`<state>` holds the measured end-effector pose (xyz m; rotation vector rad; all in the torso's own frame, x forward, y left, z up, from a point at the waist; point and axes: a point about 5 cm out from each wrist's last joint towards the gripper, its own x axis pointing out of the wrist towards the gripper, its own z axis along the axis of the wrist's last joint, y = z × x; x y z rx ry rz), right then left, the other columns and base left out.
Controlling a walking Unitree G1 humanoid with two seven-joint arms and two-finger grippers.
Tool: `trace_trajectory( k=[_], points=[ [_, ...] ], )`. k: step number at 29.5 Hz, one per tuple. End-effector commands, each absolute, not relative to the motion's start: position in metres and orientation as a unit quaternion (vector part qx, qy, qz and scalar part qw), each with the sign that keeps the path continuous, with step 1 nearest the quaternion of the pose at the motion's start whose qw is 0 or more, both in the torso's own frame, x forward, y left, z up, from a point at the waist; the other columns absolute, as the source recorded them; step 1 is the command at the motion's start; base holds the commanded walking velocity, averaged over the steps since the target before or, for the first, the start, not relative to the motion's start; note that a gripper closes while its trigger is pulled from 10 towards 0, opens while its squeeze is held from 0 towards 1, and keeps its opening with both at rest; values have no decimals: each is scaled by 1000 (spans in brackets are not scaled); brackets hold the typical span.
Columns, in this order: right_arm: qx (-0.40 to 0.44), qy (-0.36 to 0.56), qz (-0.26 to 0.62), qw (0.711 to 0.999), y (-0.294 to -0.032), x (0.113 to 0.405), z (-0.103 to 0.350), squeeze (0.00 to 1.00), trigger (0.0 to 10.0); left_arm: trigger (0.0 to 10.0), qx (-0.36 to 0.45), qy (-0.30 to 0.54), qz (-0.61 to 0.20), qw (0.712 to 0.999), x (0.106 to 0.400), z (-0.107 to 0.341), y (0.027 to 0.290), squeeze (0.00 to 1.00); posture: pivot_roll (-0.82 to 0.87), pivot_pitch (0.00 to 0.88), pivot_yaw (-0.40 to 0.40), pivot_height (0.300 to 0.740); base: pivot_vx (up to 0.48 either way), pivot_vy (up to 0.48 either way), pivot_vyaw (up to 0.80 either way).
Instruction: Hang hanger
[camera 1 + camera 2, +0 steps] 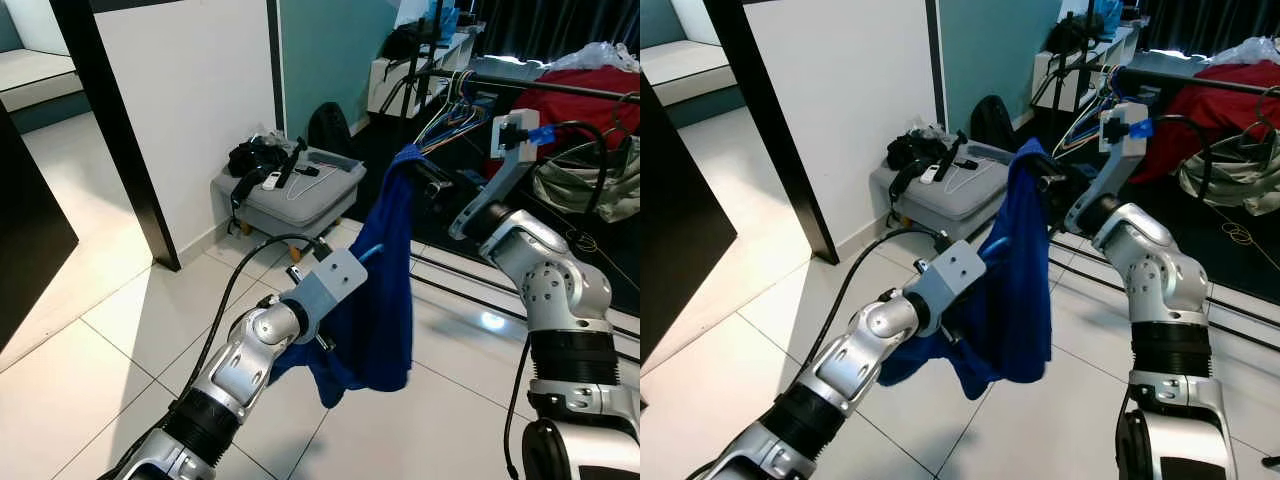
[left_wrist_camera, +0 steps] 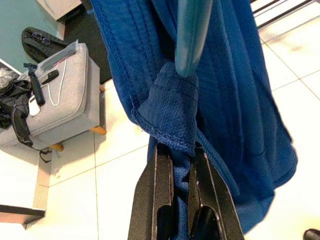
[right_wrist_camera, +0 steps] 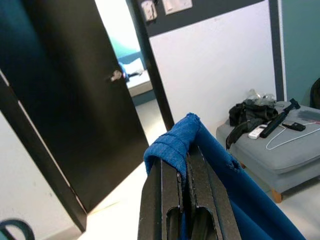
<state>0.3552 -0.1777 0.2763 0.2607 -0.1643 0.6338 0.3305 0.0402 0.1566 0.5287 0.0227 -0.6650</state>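
Hanger [image 2: 192, 35]: teal, seen in the left wrist view poking down among folds of a blue garment [image 1: 385, 290]. Garment hangs in mid-air between the two arms, above the white tiled floor [image 1: 110, 330]. Right gripper [image 3: 184, 165] has its fingers closed on the garment's top edge, holding it high. Left gripper [image 2: 182, 165] has its fingers pinched on a lower hem fold. Behind, against the white wall, a grey ottoman [image 1: 300, 195] carries black straps and a white cable. Further back, a clothes rail [image 1: 540, 85] holds several hangers.
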Motion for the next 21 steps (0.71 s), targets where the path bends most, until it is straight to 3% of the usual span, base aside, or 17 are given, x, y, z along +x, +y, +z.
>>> trace_trajectory(
  k=[1, 3, 8, 12, 21],
  points=[
    [118, -94, 316, 937, -176, 353, 279, 0, 0, 10000, 266, 19, -312, 912, 332, 155, 46, 0, -34, 14, 1, 740, 0, 0, 0],
    [74, -65, 342, 935, -164, 347, 263, 0, 0, 10000, 254, 24, -297, 920, 339, 162, 54, 0, -37, 22, 7, 740, 0, 0, 0],
    [62, -51, 365, 928, -155, 343, 256, 0, 0, 10000, 240, 22, -276, 930, 346, 170, 62, 0, -36, 14, 6, 740, 0, 0, 0],
    [41, -12, 422, 906, -138, 327, 237, 0, 0, 10000, 192, -2, -215, 958, 363, 203, 90, 0, -35, 31, 6, 740, 0, 0, 0],
    [29, 9, 429, 903, -135, 325, 226, 0, 0, 10000, 197, 1, -190, 962, 366, 205, 103, 0, -31, 36, 4, 740, 0, 0, 0]
  ],
)
